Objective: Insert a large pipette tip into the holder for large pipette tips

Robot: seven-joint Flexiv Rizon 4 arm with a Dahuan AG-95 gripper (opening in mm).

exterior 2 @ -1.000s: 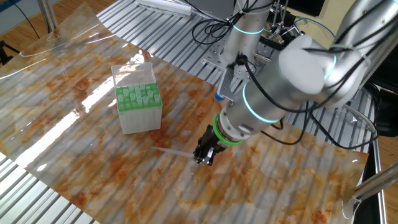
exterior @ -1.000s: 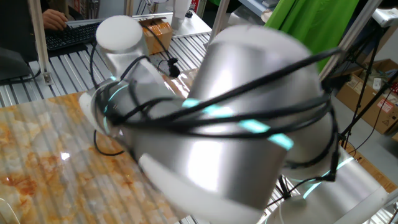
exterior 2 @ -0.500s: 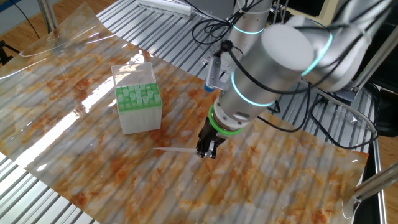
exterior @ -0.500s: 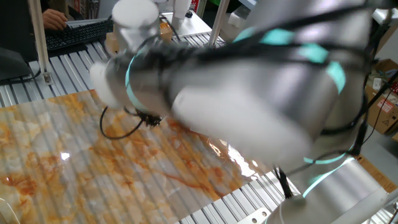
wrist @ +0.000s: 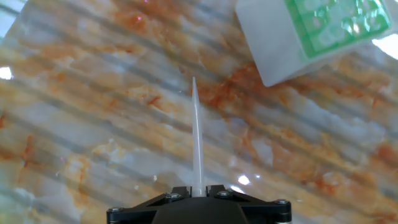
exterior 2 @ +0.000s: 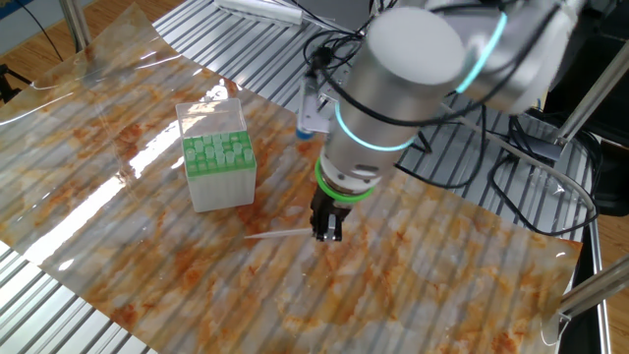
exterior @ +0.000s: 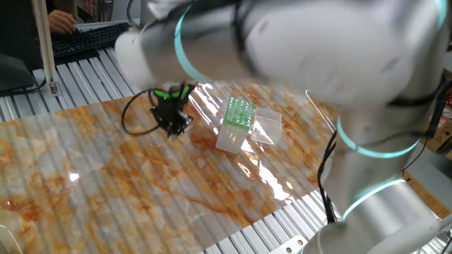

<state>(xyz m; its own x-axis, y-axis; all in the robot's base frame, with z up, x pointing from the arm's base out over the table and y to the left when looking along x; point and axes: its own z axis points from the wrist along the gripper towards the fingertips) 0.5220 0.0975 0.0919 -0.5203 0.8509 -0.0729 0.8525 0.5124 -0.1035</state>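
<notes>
marbled desk (exterior 2: 118,147) under it all, big silver arm (exterior 2: 413,88) leaning over, green-topped holder for large pipette tips (exterior 2: 217,157) standing upright on the desk, gripper (exterior 2: 327,232) near the holder, jaws pinched tight on the large pipette tip (wrist: 196,134), tip's point aimed past the side of the holder

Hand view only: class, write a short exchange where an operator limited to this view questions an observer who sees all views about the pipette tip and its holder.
Operator: Is the holder's lid out of the way?
Observer: Yes, the clear lid stands open behind the holder.
Operator: Is the tip upright yet?
Observer: No, the large pipette tip sticks out sideways from the gripper, nearly horizontal.
</notes>
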